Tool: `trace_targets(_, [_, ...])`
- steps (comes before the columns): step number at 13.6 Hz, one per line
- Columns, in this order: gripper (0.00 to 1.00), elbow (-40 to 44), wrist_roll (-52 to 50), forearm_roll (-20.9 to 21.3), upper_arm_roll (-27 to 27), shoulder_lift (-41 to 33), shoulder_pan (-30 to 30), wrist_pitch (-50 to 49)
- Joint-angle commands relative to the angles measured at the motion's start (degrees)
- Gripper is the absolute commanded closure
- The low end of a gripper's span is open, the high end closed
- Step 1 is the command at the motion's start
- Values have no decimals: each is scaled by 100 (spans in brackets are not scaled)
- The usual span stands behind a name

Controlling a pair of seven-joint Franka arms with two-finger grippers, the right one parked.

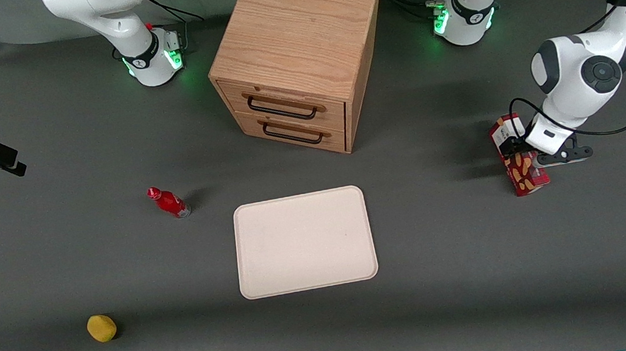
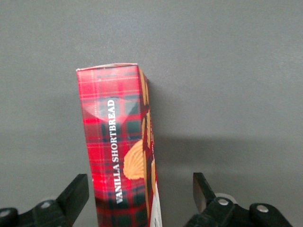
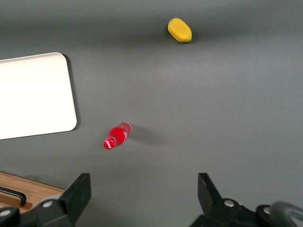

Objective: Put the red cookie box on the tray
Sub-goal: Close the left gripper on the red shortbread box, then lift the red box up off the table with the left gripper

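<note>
Tabletop [image 1: 67, 271] was dark grey matte, uncluttered. Yellow lump [image 1: 101, 328] sat nearest the front camera toward the parked arm's end; small red bottle [image 1: 168, 202] lay farther up. Tray [image 1: 307, 278] lay in front of the wooden drawer cabinet [image 1: 300, 54]. Red cookie box [image 1: 524, 173] rested on the table toward the working arm's end, gripper [image 2: 140, 191] spread apart around it, fingers [image 2: 75, 194] not clamped.

Front view: high, steep downward look over the whole table [image 1: 56, 167], facing both arm bases. Left wrist view: close, looking past the gripper [image 2: 140, 194], fingers spread, onto the red cookie box [image 2: 116, 151]. Right wrist view: higher above the table, sharing the tray [image 3: 33, 94], red bottle [image 3: 117, 135] and yellow object [image 3: 179, 30] with the front view.
</note>
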Motion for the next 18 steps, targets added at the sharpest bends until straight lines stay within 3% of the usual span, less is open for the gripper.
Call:
trace_targets(1, [21, -125, -40, -31, 2, 98, 53, 388])
trace_targets(5, [73, -125, -31, -31, 2, 125, 53, 442])
trace_targets(9, [75, -116, -31, -31, -7, -128, 53, 101])
trace_targets(12, [75, 76, -188, -31, -59, -786, 27, -1021])
trace_targets(14, [75, 776, -443, -31, -226, -1165, -8, -2687])
trace_targets(18, [75, 3165, -874, -31, -656, -1219, -8, -6011])
